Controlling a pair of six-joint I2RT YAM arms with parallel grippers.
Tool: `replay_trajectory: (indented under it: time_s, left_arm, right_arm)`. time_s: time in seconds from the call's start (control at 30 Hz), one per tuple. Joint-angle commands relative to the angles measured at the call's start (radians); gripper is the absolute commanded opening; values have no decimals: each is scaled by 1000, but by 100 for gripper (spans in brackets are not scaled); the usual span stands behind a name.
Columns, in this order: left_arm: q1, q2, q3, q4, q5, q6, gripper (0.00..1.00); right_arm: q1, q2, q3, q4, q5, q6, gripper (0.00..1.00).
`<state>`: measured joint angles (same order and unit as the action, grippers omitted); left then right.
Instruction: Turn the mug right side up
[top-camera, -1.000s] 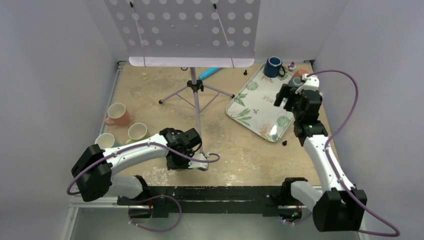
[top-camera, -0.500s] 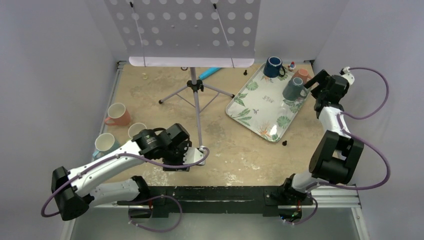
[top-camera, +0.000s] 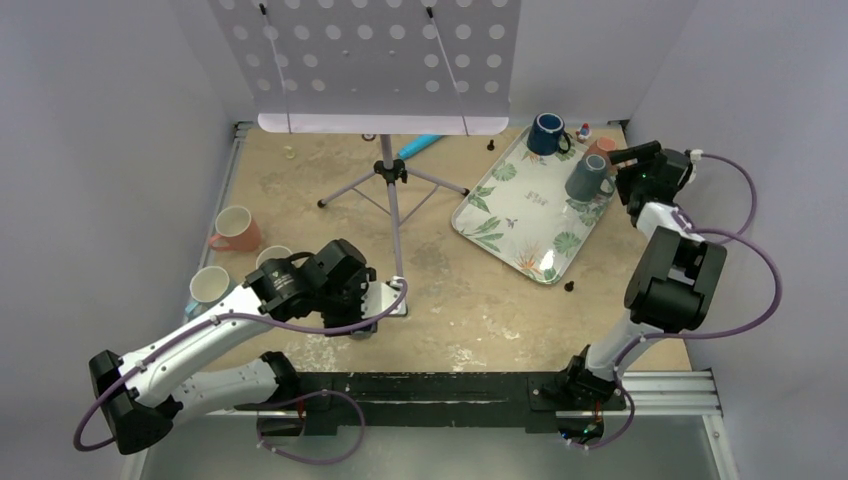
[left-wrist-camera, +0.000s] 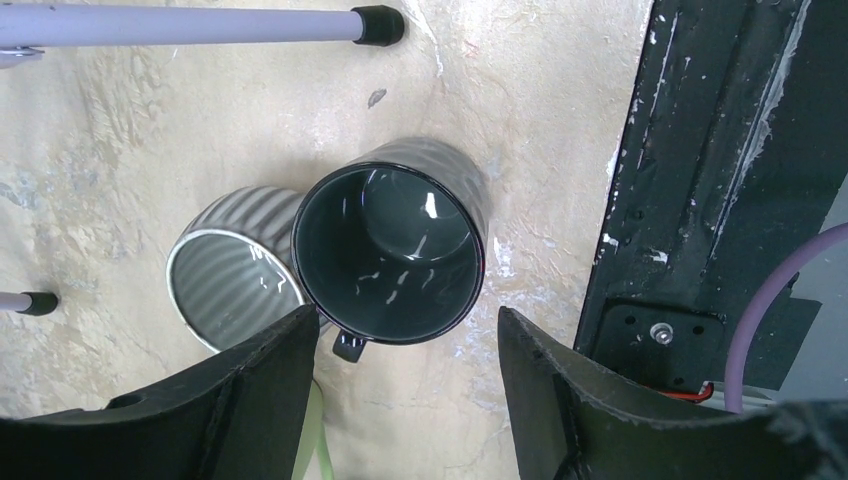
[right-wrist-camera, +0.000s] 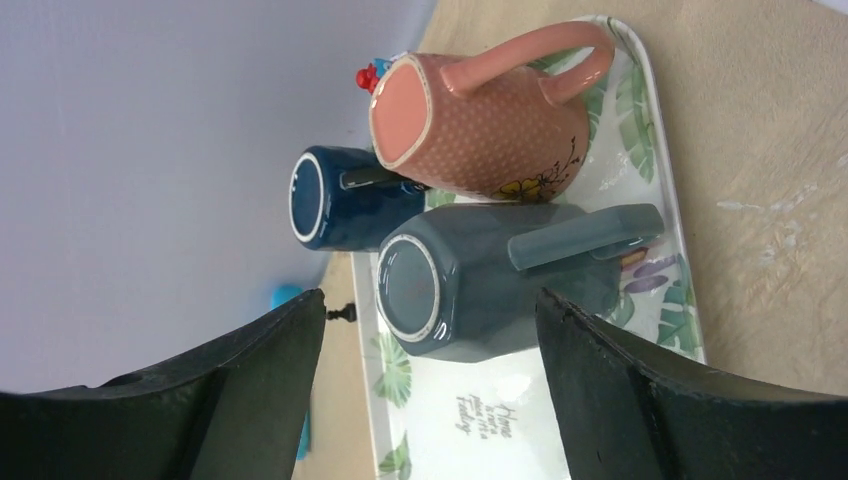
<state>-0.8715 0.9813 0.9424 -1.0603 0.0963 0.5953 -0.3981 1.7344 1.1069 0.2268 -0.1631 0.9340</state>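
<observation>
A glossy dark mug (left-wrist-camera: 390, 250) stands mouth up on the table, its handle toward the camera. My left gripper (left-wrist-camera: 405, 345) hangs open just above it, fingers apart and off its rim. In the top view the left gripper (top-camera: 378, 300) hides that mug. On the leaf-patterned tray (top-camera: 500, 215) a grey-blue mug (top-camera: 588, 178) stands bottom up. In the right wrist view this grey-blue mug (right-wrist-camera: 490, 280) shows its base, just ahead of my open right gripper (right-wrist-camera: 430, 300). The right gripper (top-camera: 628, 165) sits at the tray's right edge, empty.
A navy mug (right-wrist-camera: 350, 198) and a pink mug (right-wrist-camera: 480, 125) stand beside the grey one on the tray (right-wrist-camera: 440, 420). A striped pale mug (left-wrist-camera: 225, 270) touches the dark mug. The music stand (top-camera: 385, 60), its leg (left-wrist-camera: 180, 22) and the black rail (left-wrist-camera: 720, 150) are close. More mugs (top-camera: 237, 228) stand at the left.
My left gripper has opened and let go of the dark mug. The right arm swung from above the tray to its right edge, and its jaws narrowed slightly.
</observation>
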Motion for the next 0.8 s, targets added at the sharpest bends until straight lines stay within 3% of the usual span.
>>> replay_trajectory:
  time_s: [0.0, 0.37, 0.77]
  left_arm:
    - [4, -33, -17, 26, -16, -11, 70]
    - [6, -56, -7, 39, -10, -35, 71]
    - [6, -59, -9, 41, -12, -24, 71]
  right_arm:
    - [-25, 14, 7, 70, -22, 177, 80]
    - [-27, 113, 20, 64, -30, 197, 79]
    - [-27, 263, 143, 11, -45, 179, 76]
